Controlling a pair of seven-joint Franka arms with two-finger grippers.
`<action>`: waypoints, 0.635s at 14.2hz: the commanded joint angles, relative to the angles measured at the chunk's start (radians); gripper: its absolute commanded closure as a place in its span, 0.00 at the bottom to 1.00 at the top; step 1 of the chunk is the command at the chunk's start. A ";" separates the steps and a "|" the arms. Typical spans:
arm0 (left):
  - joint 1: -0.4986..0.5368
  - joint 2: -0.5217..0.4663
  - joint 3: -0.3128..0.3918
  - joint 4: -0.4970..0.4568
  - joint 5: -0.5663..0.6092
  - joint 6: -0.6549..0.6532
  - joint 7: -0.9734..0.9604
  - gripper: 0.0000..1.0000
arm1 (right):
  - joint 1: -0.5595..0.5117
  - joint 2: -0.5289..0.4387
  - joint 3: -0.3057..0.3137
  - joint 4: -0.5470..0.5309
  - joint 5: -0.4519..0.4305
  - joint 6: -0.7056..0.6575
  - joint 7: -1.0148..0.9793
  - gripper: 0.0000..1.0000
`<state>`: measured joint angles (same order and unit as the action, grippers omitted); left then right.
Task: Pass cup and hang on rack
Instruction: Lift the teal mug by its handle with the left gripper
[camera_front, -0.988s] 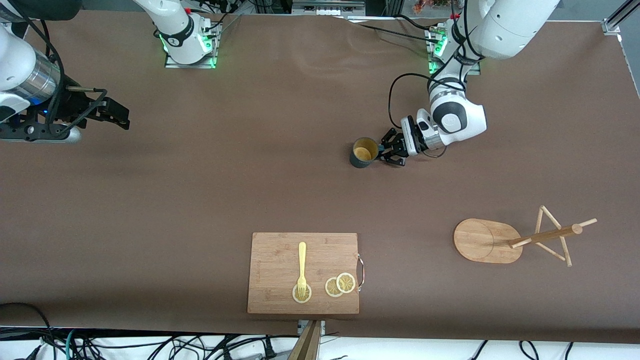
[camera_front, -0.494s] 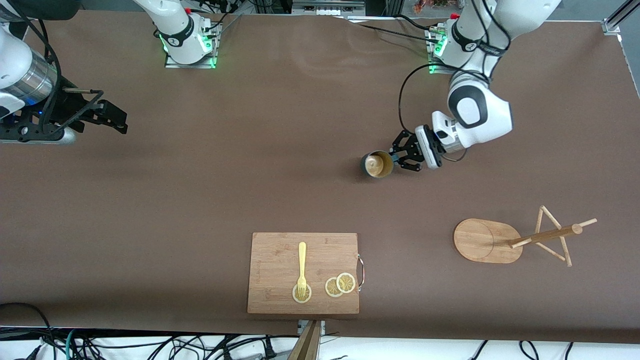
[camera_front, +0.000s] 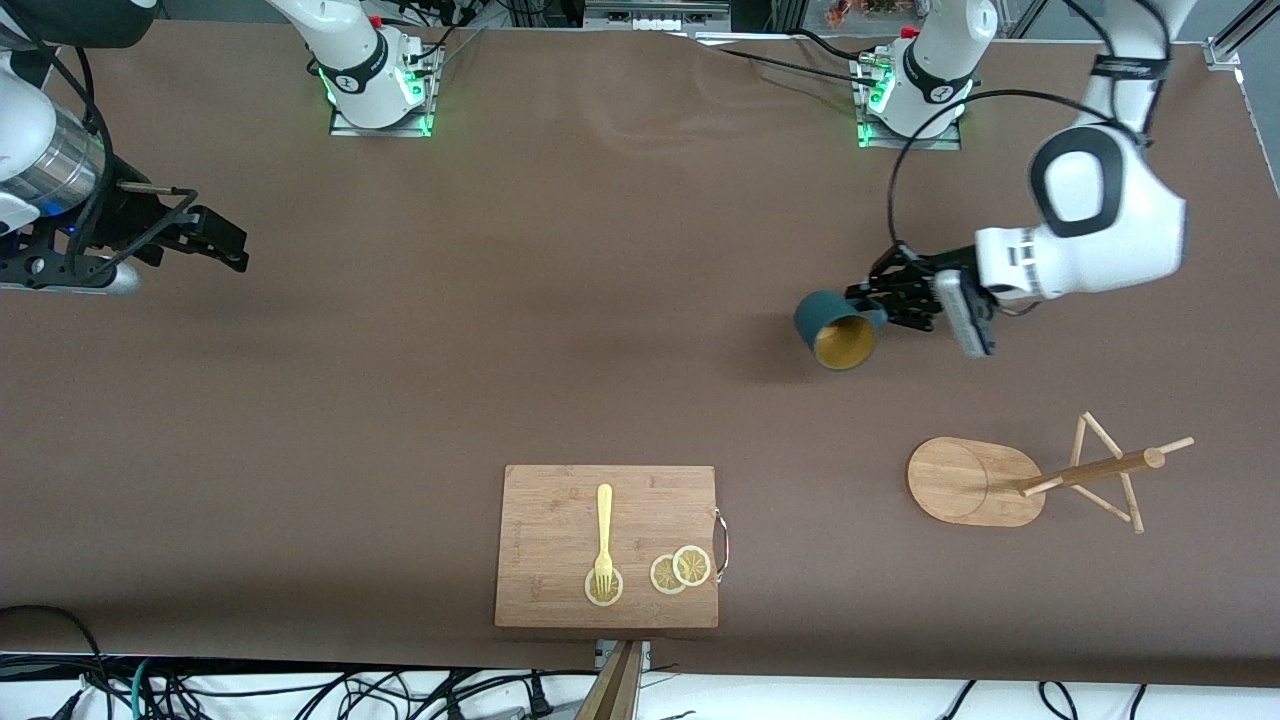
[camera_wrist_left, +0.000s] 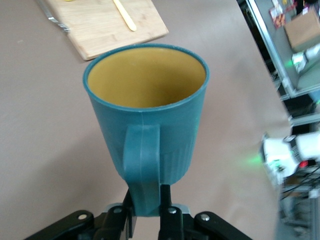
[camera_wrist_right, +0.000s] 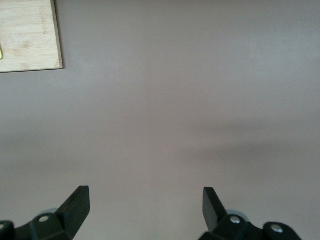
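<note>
Cup (camera_front: 838, 332): clamped by its handle in left gripper (camera_front: 880, 300), tipped, mouth toward desk's front edge. Rack (camera_front: 1040, 482) lies closer to that edge. Right gripper (camera_front: 215, 238): spread empty, waiting.

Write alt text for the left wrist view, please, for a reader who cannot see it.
The left claw is shut on the handle of a teal cup, its yellow inside facing the camera, held above the brown table. A corner of a cutting board shows past it.
</note>
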<state>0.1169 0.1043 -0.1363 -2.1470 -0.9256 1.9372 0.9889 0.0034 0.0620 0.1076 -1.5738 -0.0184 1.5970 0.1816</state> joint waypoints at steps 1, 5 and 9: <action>0.007 0.018 0.101 0.076 0.025 -0.154 -0.180 1.00 | -0.014 -0.005 -0.008 -0.009 -0.006 -0.006 0.009 0.00; 0.029 0.034 0.197 0.140 0.017 -0.291 -0.419 1.00 | -0.013 -0.005 -0.009 -0.008 -0.003 -0.005 0.010 0.00; 0.093 0.070 0.221 0.144 -0.108 -0.354 -0.628 1.00 | -0.013 -0.005 -0.009 -0.008 -0.003 -0.003 0.010 0.00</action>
<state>0.1754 0.1330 0.0820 -2.0347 -0.9634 1.6372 0.4448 0.0000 0.0654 0.0909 -1.5761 -0.0183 1.5965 0.1820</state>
